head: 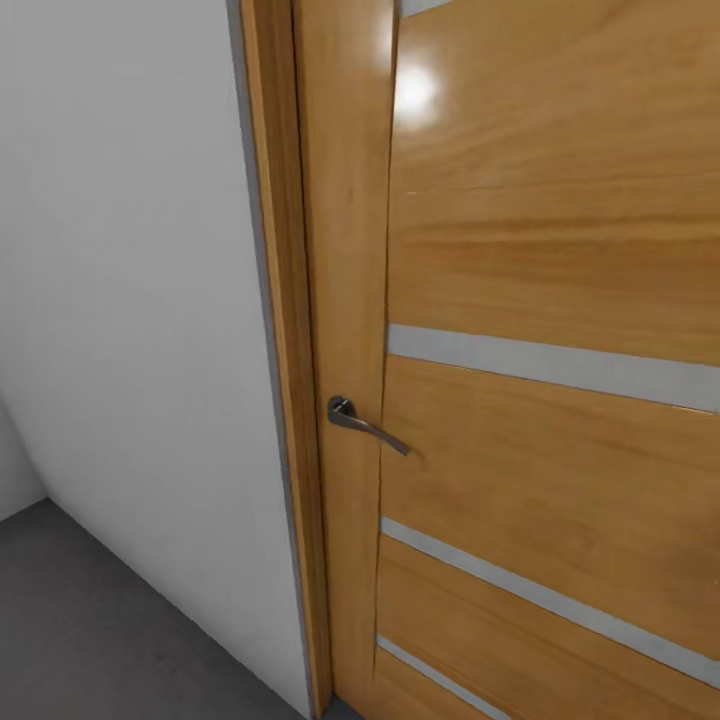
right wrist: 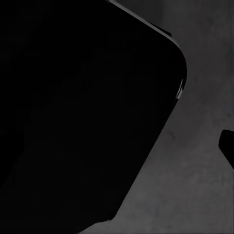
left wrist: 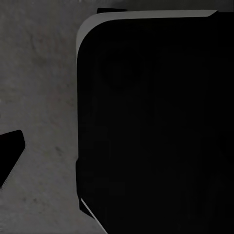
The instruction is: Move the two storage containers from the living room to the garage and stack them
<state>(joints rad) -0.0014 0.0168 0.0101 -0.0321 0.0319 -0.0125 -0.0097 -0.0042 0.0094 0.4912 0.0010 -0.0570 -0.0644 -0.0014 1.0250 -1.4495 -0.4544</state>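
Observation:
The two storage containers are out of view. In the head view I face a closed wooden door with pale horizontal strips and a metal lever handle. Dark grey concrete floor lies at its foot. In the left wrist view a large black rounded body hangs over the floor, with a dark finger tip at the frame's edge. The right wrist view has the same black body over the floor, and a dark finger tip at its edge.
A plain white wall runs left of the wooden door frame and meets the floor at the lower left. The door stands very close in front of me.

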